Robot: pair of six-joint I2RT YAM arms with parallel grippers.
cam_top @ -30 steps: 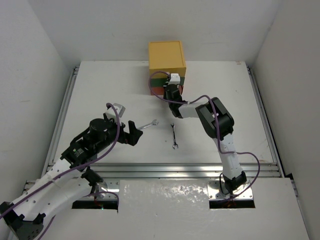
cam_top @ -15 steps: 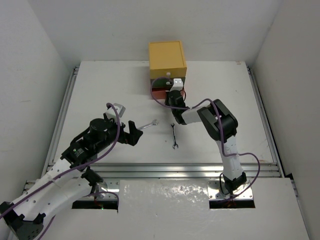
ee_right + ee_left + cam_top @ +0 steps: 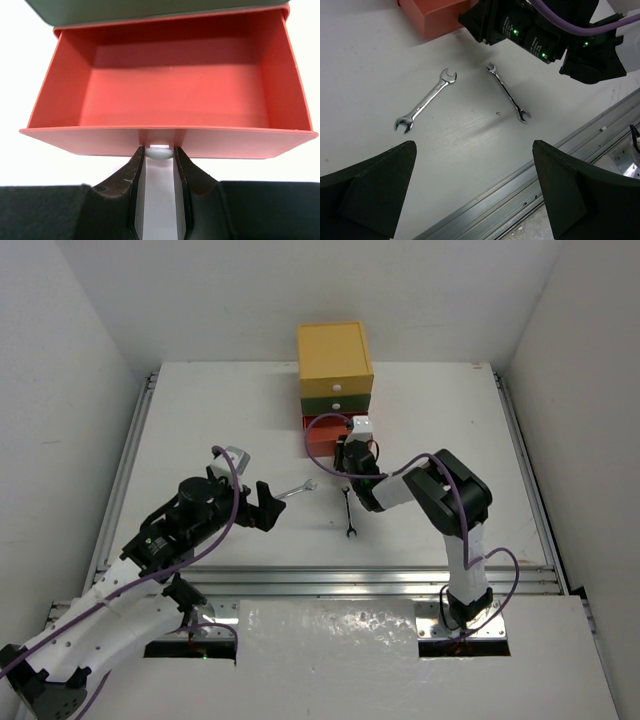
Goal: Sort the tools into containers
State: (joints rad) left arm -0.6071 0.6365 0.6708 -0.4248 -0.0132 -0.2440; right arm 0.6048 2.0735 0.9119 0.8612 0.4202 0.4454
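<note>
Clamping the white knob (image 3: 159, 151) between the two fingers of the R gripper (image 3: 159, 167), tips pressing on both its sides. Holding by this knob the red drawer (image 3: 170, 136), standing pulled out just ahead of the fingers, nothing showing inside it in the wrist view. Sitting above it, shut, the green drawer (image 3: 337, 403) and the yellow drawer (image 3: 334, 350).

Hanging w/ fingers wide apart and gripping nothing, the L gripper (image 3: 475, 175). Lying just ahead of it on the table (image 3: 470, 145), the first wrench (image 3: 426, 100), long axis running diagonal from near-left to far-right of the hand, so not lining up w/ the finger gap. Lying a bit further ahead and to the right, apart from the first, the second wrench (image 3: 507, 92), slanting the opposite way, close under the R arm.

Judging the L gripper as the nearer and free one for the first wrench; probably needing a wrist turn to bring the fingers across the shank, then carrying it forward to the open drawer beyond.
</note>
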